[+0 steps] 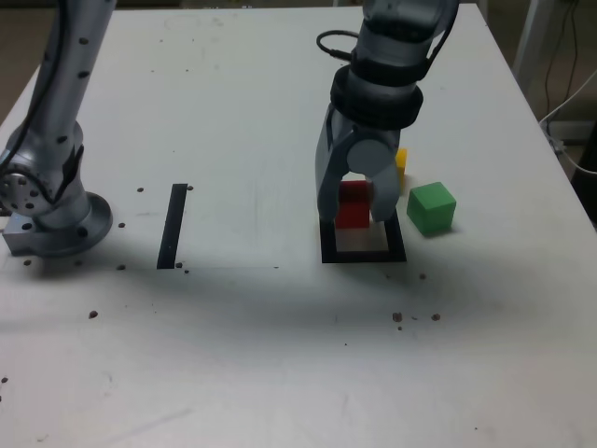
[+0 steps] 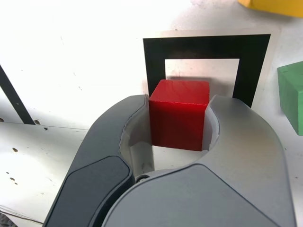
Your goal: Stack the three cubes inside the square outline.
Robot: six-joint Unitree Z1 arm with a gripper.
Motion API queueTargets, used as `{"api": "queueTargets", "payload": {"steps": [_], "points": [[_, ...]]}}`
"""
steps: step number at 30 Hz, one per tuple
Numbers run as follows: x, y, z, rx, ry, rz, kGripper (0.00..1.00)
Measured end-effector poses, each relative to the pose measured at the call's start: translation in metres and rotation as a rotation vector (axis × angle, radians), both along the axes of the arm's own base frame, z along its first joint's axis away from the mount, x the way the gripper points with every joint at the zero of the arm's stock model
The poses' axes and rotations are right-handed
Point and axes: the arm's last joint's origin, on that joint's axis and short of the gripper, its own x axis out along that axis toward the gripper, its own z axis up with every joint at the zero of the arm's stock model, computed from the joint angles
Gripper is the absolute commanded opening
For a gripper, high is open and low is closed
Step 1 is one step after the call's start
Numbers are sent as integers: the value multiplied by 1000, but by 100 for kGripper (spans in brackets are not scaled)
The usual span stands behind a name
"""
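One red cube (image 2: pixel 176 126) is held between the fingertips of the hand (image 2: pixel 180 100), which is closed on its two sides. The red cube is placed over the square outline (image 1: pixel 396 256), with part of the white centre left visible around it; whether the desk (image 1: pixel 233 355) is touched cannot be told. Just beside the outline, on the exterior view's right, the green cube (image 1: pixel 432 208) is set on the desk. The yellow cube (image 1: pixel 402 166) is partly hidden behind the hand in that view. Well apart, toward the exterior view's left, a straight black strip (image 1: pixel 173 226) is seen, and beyond it the arm's base (image 1: pixel 70 229).
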Motion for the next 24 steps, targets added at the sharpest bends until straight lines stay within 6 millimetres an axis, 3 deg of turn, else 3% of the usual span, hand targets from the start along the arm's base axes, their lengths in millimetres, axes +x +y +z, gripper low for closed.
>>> {"api": "queueTargets", "payload": {"steps": [7, 9, 13, 15, 24], "points": [[6, -4, -7, -8, -2, -10, 23], [7, -4, -9, -9, 0, -11, 38], [7, -5, -13, -17, 7, -11, 87], [5, -5, -15, -21, 16, -11, 98], [2, -5, -20, -22, 32, -11, 100]]}}
